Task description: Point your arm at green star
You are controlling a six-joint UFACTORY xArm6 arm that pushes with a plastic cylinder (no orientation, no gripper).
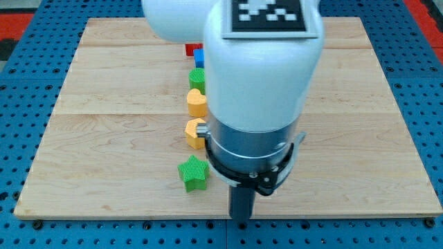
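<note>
The green star (pixel 193 173) lies on the wooden board (pixel 104 124) near the view's bottom, left of centre. My arm's white and grey body fills the middle of the view. The dark rod comes down from it and my tip (pixel 240 220) stands near the board's bottom edge, to the right of the green star and slightly below it, a short gap apart.
A column of blocks runs up from the star: a yellow block (pixel 194 133) partly hidden by the arm, a yellow heart (pixel 197 103), a green block (pixel 197 78), a blue block (pixel 199 57) and a red block (pixel 192 48). Blue pegboard surrounds the board.
</note>
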